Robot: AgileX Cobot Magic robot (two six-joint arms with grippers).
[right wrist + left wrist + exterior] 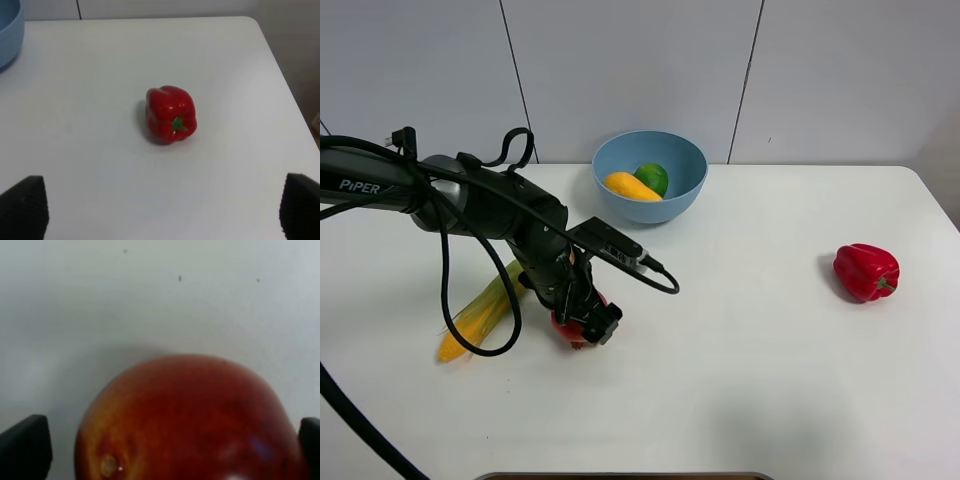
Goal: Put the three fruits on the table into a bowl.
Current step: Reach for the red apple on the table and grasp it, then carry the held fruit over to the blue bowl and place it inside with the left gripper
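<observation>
The round red fruit (568, 331) with a yellow blush rests on the white table (750, 360), in front of the bowl and to its left. My left gripper (584, 320) is lowered over it and open. In the left wrist view the fruit (190, 415) fills the space between the two dark fingertips (25, 445), with a gap on one side. The light blue bowl (682, 200) at the back holds the green lime (653, 177) and the yellow mango (631, 187). My right gripper (160, 210) is open with nothing in it, out of the exterior view.
A corn cob (480, 312) in its green husk lies just left of the left arm. A glossy red bell pepper (866, 271) sits near the table's right edge, ahead of the right gripper (171, 114). The bowl's rim (7, 35) shows in the right wrist view.
</observation>
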